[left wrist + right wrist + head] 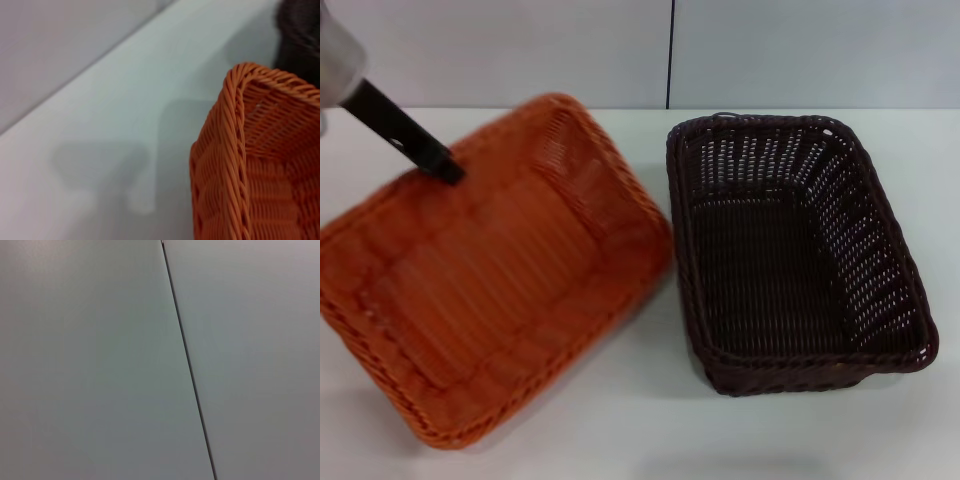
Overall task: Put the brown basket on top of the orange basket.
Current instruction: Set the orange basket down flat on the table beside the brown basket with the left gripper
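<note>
Lying lengthwise front-to-back, brown basket (790,255), upright

surface: white tabletop (620,440) | backdrop: pale grey wall panels (520,50) | detail: dark vertical seam (670,55) | light: soft, even

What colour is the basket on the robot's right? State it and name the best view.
Dark brown basket, almost black, openwork weave; clearest in the head view.
</note>
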Robot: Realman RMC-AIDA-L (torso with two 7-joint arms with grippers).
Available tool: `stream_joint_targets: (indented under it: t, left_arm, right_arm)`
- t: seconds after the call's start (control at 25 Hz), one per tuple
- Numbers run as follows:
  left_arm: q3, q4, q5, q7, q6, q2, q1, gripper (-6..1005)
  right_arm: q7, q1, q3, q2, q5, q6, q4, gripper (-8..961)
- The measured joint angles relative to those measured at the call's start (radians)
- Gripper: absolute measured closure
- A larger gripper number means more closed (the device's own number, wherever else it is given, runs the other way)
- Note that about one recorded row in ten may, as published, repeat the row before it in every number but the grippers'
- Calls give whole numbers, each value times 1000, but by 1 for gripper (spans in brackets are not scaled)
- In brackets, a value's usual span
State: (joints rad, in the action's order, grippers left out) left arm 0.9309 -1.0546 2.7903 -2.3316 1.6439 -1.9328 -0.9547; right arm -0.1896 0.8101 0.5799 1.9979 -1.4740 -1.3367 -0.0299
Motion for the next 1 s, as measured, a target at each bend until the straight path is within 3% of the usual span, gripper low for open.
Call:
stream_joint_targets:
  t: [0.32, 0.48, 0.52, 0.72, 1.0]
  left_arm:
    - [5, 57, -2, 88, -17, -62, -64, 830]
    - [5, 58, -3, 95, -17, -67, -66, 831]
    - [6, 64, -5, 126, -21, -101, -77, 831]
    - [6, 89, -20, 151, -25, -127, -106, 832]
    - [7, 200, -116, 212, -43, -125, -145, 831]
  right_arm:
    - [-1, -3, 0, 4, 0, 1, 2, 351]
    - [-1, -6, 0, 7, 0, 6, 2, 352]
    - [-1, -8, 0, 9, 0, 7, 2, 352]
    - [-1, -13, 0, 11, 0, 8, 2, 353]
    - [-1, -22, 0, 15, 0, 9, 4, 354]
